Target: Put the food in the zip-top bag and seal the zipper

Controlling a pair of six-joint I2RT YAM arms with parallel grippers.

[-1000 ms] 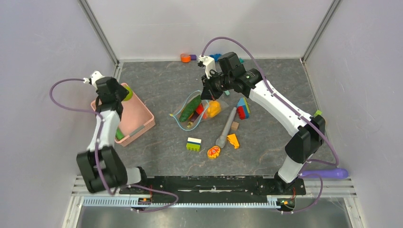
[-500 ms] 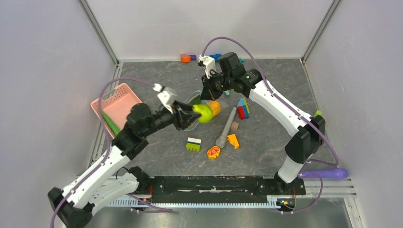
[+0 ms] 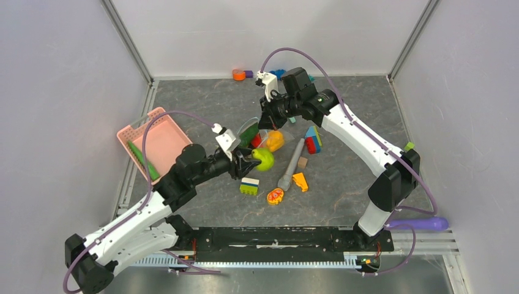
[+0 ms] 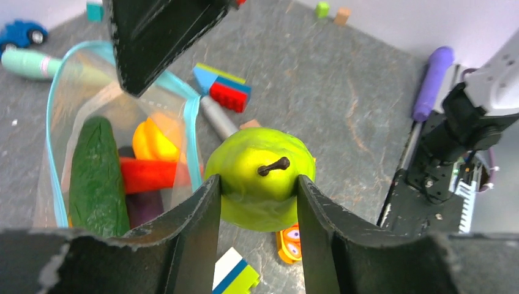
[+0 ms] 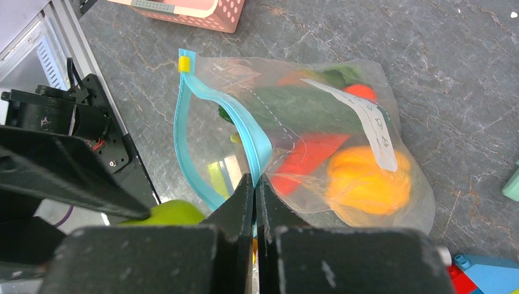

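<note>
You had the left pincer (image 3: 252,161) clamped on a yellow-green plastic toy pear (image 3: 265,159) with a dark stem, at the centre of the top view. In the left wrist view the pincer (image 4: 258,205) gripped the pear (image 4: 257,156) by its two sides, jaws about half spread, with the stem facing the camera. The pear was held over the dark stone-patterned tabletop (image 3: 202,104), just beside the open mouth of the clear zip-top plastic bag (image 3: 245,133). It was not inside.

Your right pincer (image 3: 264,124) was fully closed on the teal zipper strip (image 5: 242,128) of the bag, just above centre in the top view. The right wrist view showed the pincer (image 5: 254,184) pinching one side of the strip. The other side bowed away to the left, which left the mouth gaping. A small yellow slider tab (image 5: 183,63) sat at the strip's end, upper left of that frame.

Inside the bag (image 5: 367,110) lay a dark green toy cucumber (image 4: 95,174), a red piece (image 4: 147,174) and an orange-yellow piece (image 5: 361,180). A purple piece beneath them was only partly visible.

A pink slotted plastic basket (image 3: 165,141) stood at the left of the top view, well apart from the bag. A grey stick (image 3: 292,164), a flat orange-red oval toy (image 3: 275,196) and a striped building block (image 3: 249,185) lay loose below and right of the bag.
</note>
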